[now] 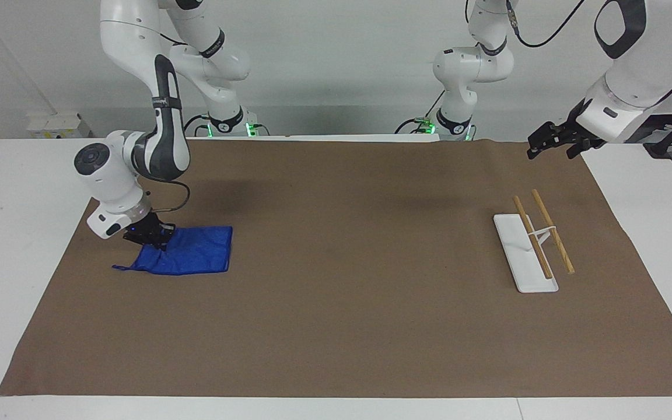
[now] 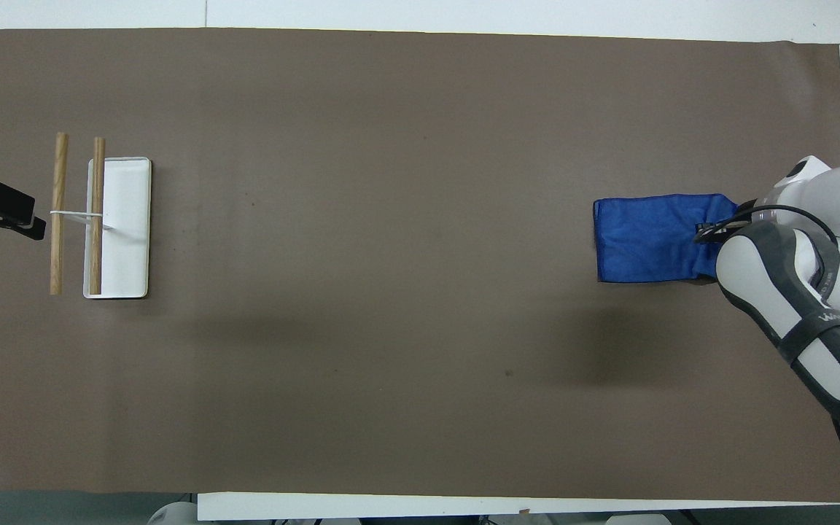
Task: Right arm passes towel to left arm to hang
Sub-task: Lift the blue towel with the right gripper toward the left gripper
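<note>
Bunching towel (image 1: 187,252) seemingly under right end effector (image 1: 148,235)

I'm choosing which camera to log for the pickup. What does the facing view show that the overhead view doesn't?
Only the facing view shows both arms back to their bases, and the right gripper pinching the towel near its end away from the rack, that end lifted off the mat. Only the overhead view shows the rack straight down, its two wooden bars side by side. Both show the blue towel at the right arm's end, the rack at the left arm's end, and the left gripper waiting beside the rack.
</note>
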